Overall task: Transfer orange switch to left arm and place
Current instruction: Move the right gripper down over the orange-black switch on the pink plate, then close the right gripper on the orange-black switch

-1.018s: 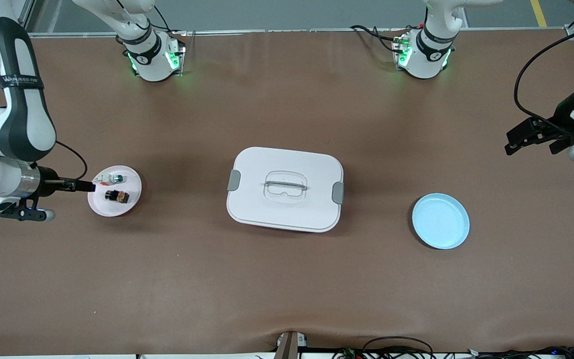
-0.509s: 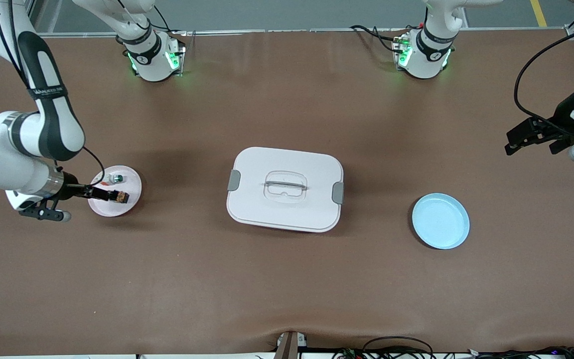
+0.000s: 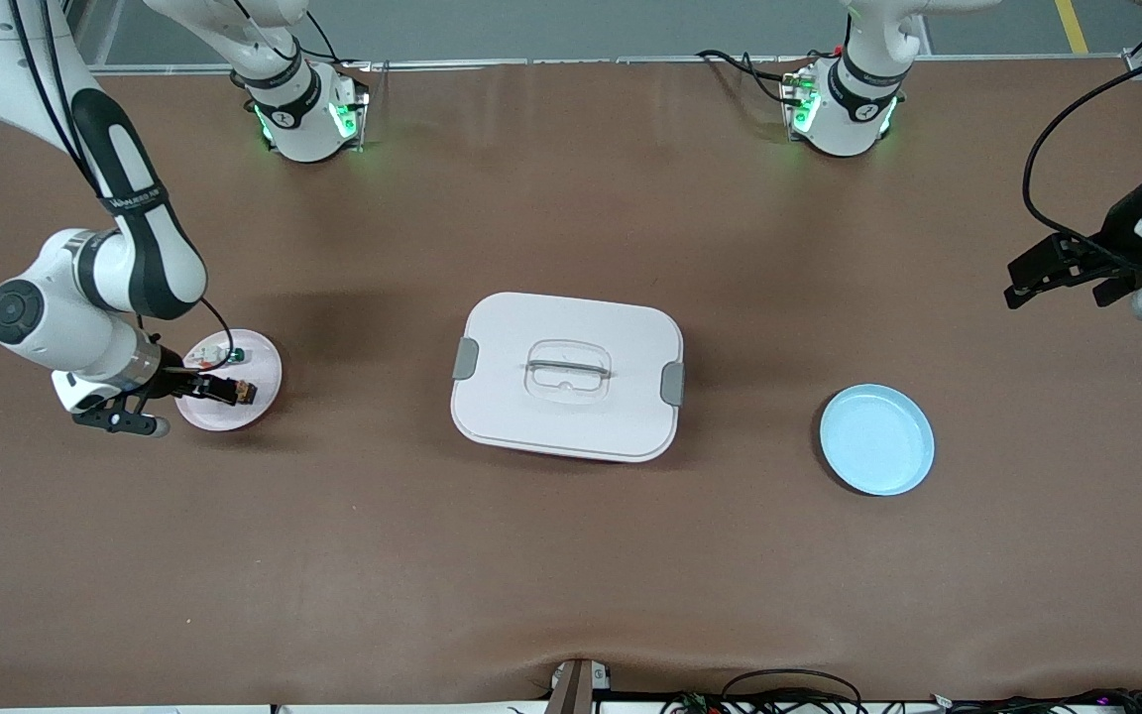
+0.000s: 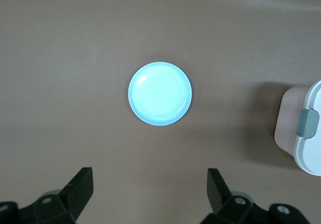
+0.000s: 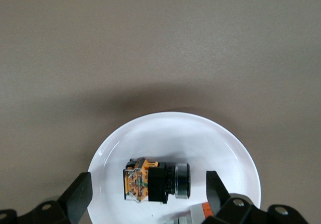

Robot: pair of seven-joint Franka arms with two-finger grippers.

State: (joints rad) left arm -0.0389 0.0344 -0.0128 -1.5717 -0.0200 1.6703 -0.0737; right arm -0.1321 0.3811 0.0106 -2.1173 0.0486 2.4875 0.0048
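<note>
The orange switch lies on its side on a small pale pink plate near the right arm's end of the table. In the right wrist view the switch sits between my right gripper's open fingers, which are not touching it. My right gripper hangs low over the plate. The white lidded box stands mid-table. My left gripper is open and empty in the air at the left arm's end, and that arm waits. It also shows in the left wrist view.
A white-and-green switch shares the pink plate, farther from the front camera than the orange one. A blue plate lies between the box and the left arm's end, also in the left wrist view. The box corner shows there.
My right arm has swung in and its gripper has moved over the pink plate until its fingers stand around the orange switch. The left arm has not moved.
</note>
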